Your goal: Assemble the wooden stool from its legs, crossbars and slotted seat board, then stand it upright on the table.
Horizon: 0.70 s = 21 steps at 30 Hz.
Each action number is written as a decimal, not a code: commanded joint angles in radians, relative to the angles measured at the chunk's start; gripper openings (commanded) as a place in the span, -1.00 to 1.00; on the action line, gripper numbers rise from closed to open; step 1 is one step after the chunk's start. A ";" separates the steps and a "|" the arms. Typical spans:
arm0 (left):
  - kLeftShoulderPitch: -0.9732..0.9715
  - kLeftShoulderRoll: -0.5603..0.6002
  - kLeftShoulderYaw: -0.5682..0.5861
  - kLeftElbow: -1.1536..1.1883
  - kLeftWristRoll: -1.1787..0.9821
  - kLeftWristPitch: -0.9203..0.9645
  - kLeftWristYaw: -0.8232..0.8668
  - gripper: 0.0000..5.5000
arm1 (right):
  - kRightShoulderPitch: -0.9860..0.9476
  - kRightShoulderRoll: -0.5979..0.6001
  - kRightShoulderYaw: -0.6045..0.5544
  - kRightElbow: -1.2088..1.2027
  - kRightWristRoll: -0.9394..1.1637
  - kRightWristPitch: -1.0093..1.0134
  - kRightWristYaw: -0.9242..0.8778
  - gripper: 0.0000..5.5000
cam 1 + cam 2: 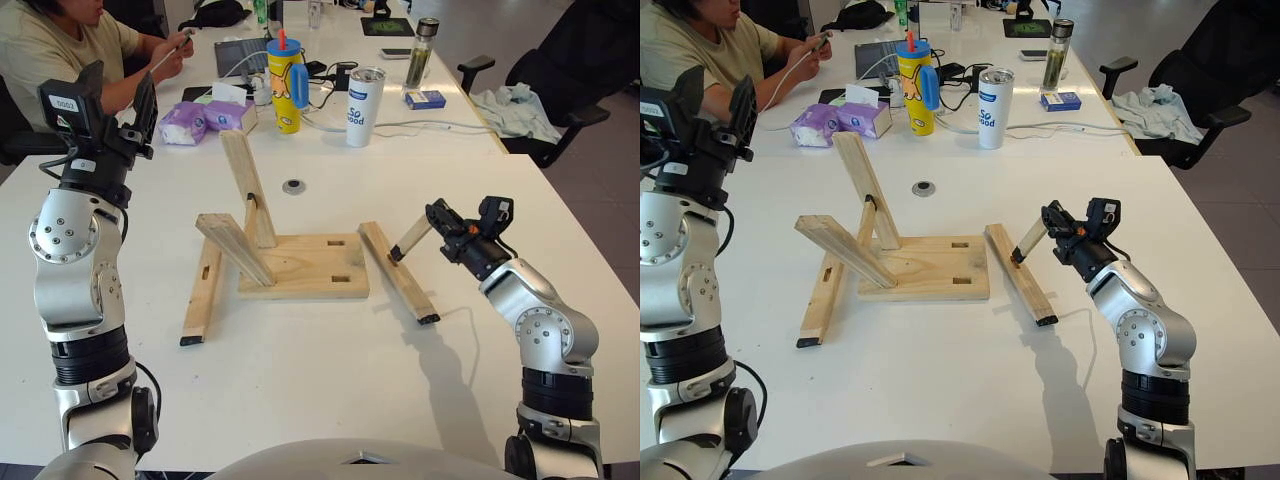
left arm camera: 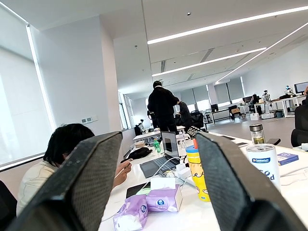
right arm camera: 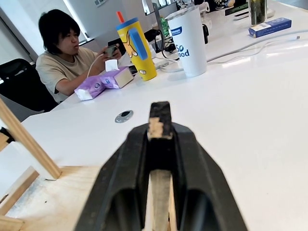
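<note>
The seat board (image 1: 300, 270) lies flat on the white tabletop (image 1: 330, 370), slots up. One leg (image 1: 247, 185) rises from its left rear part, leaning back. A second leg (image 1: 235, 248) slants across the board's left edge, its left end off the tabletop. A third leg (image 1: 203, 290) lies flat just left of the board, and a fourth leg (image 1: 398, 270) lies flat just right of it.

The right gripper (image 1: 437, 222) hangs low to the right, its fingers pinching a short crossbar (image 1: 412, 238) whose lower end meets the fourth leg. The left gripper (image 1: 118, 95) is raised high at the left, its fingers (image 2: 82, 187) spread wide, holding nothing.

Behind stand a yellow cup (image 1: 285, 85) and a white tumbler (image 1: 364, 105).
</note>
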<state>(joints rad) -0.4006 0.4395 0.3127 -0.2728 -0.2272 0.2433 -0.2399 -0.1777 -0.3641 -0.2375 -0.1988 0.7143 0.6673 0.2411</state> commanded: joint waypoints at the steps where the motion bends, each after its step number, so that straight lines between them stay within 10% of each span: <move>1: 0.005 0.000 -0.005 0.014 0.003 -0.003 0.004 0.03 | -0.013 -0.014 0.020 0.039 -0.045 -0.018 0.039 -0.84; 21: 0.019 -0.004 -0.016 0.011 0.010 -0.010 0.013 0.03 | 0.184 0.041 0.216 0.130 -0.387 -0.337 0.104 -0.84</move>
<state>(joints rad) -0.3918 0.4370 0.3008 -0.2592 -0.2243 0.2333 -0.2292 -0.0795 -0.3227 -0.0569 -0.1468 0.3856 0.3107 0.3378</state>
